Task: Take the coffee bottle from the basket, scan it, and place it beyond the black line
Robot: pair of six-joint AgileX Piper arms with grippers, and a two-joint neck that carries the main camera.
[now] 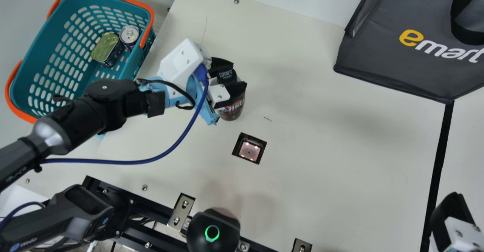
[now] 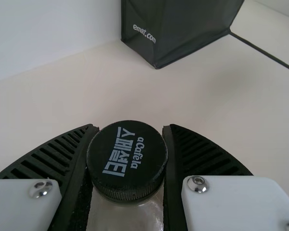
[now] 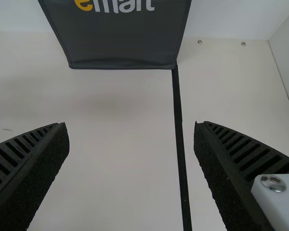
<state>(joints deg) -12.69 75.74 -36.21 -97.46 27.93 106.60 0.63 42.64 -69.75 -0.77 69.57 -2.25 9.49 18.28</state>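
1. Coffee bottle: dark, rounded, black screw cap with pale lettering; gripped near its top, cap up, out of the basket, near the scanner.
2. Basket: teal, slotted, orange-edged, at the main view's left.
3. Scanner: square, lit, set into the table.
4. Black line: straight strip, well apart from the bottle.

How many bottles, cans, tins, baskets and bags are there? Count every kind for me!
Bottles: 1, the coffee bottle in my left gripper
Round cans: 1
Flat tins: 1
Baskets: 1
Bags: 1
Total: 5
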